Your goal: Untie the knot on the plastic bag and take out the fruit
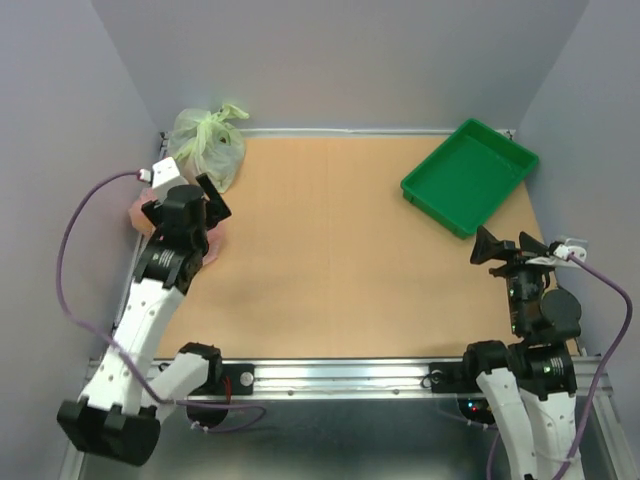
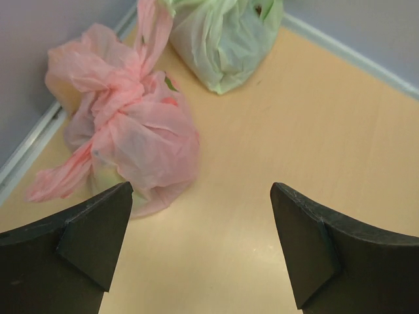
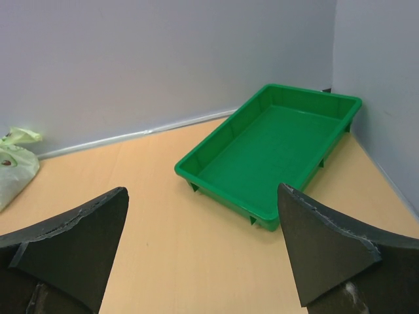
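On the table (image 1: pixel 340 260), the green tray (image 1: pixel 468 175) lies at the far right, and the right gripper (image 3: pixel 203 193) faces it with jaws wide apart and empty. The plastic bag (image 2: pixel 150 140) sits at the left edge just beside a pale green bag (image 2: pixel 222 46), its knot (image 2: pixel 114 88) tied. The left gripper (image 2: pixel 201 190) hovers near it, equally spread and empty.

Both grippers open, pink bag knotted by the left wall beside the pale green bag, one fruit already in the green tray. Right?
Not quite. The green tray is empty, as the right wrist view shows. The rest stands: left gripper and right gripper are open, the plastic bag has its knot tied, and the pale green bag sits beside it by the left wall.
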Tool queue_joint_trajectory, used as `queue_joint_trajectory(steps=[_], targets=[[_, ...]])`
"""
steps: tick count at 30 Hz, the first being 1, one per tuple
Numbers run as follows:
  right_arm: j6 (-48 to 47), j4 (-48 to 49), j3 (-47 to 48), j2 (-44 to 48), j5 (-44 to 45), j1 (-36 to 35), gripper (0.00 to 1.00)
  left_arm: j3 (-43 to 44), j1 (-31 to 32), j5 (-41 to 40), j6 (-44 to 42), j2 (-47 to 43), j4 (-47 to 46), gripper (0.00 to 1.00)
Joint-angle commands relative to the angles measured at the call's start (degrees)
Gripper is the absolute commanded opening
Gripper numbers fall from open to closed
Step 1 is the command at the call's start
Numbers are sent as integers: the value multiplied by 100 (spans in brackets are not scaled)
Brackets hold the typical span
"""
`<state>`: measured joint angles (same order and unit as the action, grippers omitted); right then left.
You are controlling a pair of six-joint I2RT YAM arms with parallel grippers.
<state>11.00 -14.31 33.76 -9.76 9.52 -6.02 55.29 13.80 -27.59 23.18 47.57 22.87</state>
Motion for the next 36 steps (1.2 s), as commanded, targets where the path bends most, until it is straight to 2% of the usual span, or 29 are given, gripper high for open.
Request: queue_joint_trajectory(steps=[1, 4, 7, 15, 18, 19, 20, 21, 22, 25, 26, 28, 33, 34, 36], targets=[[25, 174, -27, 132, 138, -127, 100, 272, -114, -140, 152, 823, -98, 99], [59, 174, -80, 246, 120, -267, 100, 255, -884, -149, 187, 1262, -502, 99], [69, 174, -124, 360, 199, -347, 100, 254, -1309, -79, 248, 1763, -705, 98], [121, 183, -168, 501, 384, -593, 100, 509, -1547, -141, 529, 3152, -1101, 95], [130, 182, -168, 571, 446, -593, 100, 606, -1609, -308, 644, 3625, -1092, 87], [139, 174, -176, 615, 454, -602, 100, 615, -1626, -343, 670, 3723, -1092, 83], [139, 174, -185, 624, 463, -611, 100, 624, -1661, -334, 723, 3872, -1109, 70], [139, 174, -185, 642, 463, -611, 100, 658, -1653, -317, 732, 3935, -1101, 63], [139, 174, -177, 633, 446, -619, 100, 676, -1653, -230, 732, 3979, -1101, 47], [139, 182, -177, 624, 410, -637, 100, 668, -1600, -19, 671, 3953, -1074, 17], [147, 182, -185, 616, 402, -628, 100, 659, -1504, -9, 618, 3901, -1066, 0], [165, 174, -177, 589, 402, -646, 100, 641, -1407, 26, 407, 3699, -1057, 0], [104, 182, -133, 414, 104, -646, 100, 685, -240, 228, -85, 3146, -1048, 0], [95, 182, -115, 335, 16, -637, 100, 703, 223, 333, -268, 3083, -1031, 0], [86, 183, -54, 29, -309, -646, 100, 677, 709, 465, -410, 2891, -1013, 0]])
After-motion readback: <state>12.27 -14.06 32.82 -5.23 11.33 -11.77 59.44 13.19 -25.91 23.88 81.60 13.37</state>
